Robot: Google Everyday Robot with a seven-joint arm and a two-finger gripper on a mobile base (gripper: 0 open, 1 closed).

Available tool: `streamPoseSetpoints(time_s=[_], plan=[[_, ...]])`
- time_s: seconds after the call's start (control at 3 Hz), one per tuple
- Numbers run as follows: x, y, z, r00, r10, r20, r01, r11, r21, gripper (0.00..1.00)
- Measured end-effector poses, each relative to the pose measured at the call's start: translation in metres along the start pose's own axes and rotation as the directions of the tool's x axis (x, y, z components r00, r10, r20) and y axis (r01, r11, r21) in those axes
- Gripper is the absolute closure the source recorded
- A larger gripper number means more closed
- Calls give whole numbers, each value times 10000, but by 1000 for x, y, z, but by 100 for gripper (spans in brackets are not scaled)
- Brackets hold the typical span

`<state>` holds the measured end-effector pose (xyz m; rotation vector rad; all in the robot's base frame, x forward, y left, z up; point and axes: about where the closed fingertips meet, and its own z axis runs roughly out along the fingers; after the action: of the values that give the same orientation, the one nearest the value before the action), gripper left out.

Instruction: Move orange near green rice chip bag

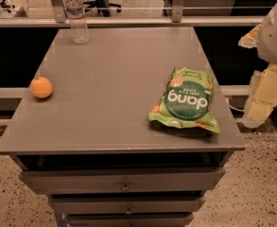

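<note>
While the orange sits close to the left edge of the table, the green rice chip bag lies flat toward the right front corner. The two are well apart, with bare tabletop between them. A water bottle stands upright at the far edge, clear of both. Drawers run below the top.

The gripper shows as a pale shape past the right edge of the table, off the surface and on the bag's side. It touches neither the bag nor the fruit, so it carries nothing. It is released, not clenched.

Step in hand, as I judge it: the approach. The orange has not been grasped and no part of the transfer is done.

The next move calls for a long reach across the table, passing above the bag rather than through it, then a descent straight over the fruit. I would centre carefully — a round fruit rolls if nudged off-axis, and the table edge is just beside it.
</note>
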<state>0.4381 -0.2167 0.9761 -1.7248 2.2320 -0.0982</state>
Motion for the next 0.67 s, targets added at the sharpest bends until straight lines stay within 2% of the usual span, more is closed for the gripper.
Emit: streamPoseSetpoints(time_s=[0.33, 0.67], plan=[[0, 0, 0, 10000, -2, 2, 2, 10000, 2, 0], [-50, -7, 15, 9958, -782, 475, 786, 9969, -48, 0]])
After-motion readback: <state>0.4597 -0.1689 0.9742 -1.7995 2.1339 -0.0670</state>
